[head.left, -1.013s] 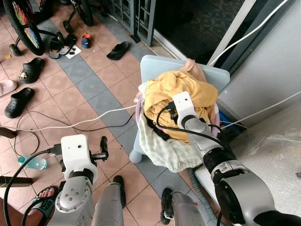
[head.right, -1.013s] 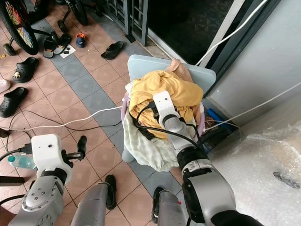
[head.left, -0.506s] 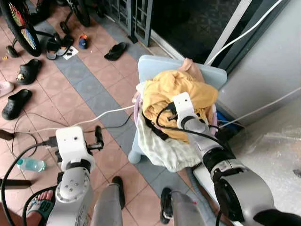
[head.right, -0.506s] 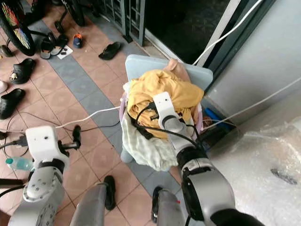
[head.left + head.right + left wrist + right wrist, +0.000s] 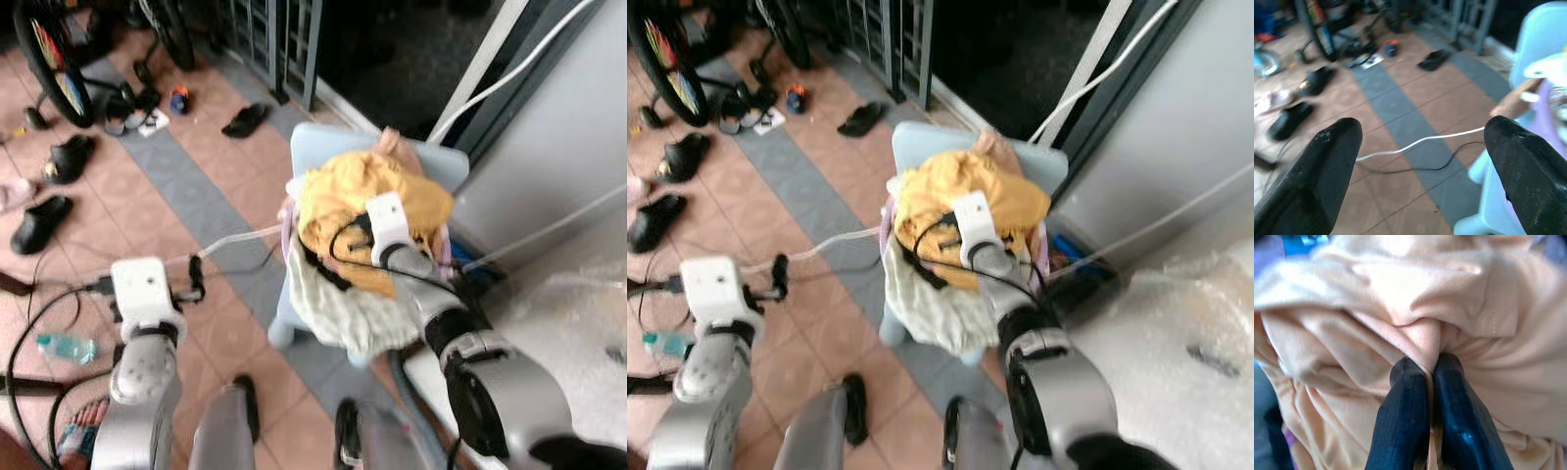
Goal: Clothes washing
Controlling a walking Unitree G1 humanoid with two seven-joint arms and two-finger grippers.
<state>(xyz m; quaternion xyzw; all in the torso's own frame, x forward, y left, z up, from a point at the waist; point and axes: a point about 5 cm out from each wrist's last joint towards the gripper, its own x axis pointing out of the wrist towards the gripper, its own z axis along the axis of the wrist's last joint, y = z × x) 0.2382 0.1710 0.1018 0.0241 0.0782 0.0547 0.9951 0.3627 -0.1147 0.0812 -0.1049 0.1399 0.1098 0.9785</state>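
A heap of clothes lies on a pale blue plastic chair [image 5: 315, 147]: a yellow garment [image 5: 343, 191] on top, a white cloth [image 5: 333, 304] hanging over the front, and a peach garment [image 5: 393, 143] at the back. My right arm reaches into the heap from the front, its white wrist [image 5: 386, 219] resting on the yellow garment. In the right wrist view my right gripper [image 5: 1425, 371] is shut on a fold of the yellow garment [image 5: 1425, 298]. To the left of the chair, my left gripper [image 5: 1422, 129] hangs open over the tiled floor, holding nothing.
A white cable [image 5: 235, 239] and a black one trail across the floor to the chair. Sandals [image 5: 245, 119], clogs [image 5: 37, 223] and a bicycle wheel [image 5: 49, 49] lie farther left. A water bottle [image 5: 64, 346] and a person's sandalled foot [image 5: 83, 438] are beside my left arm. Bubble wrap [image 5: 578, 323] lies on the right.
The whole view has shifted and blurred, so the camera moved. My left arm has drifted outward over the floor. The right gripper stays buried in the clothes.
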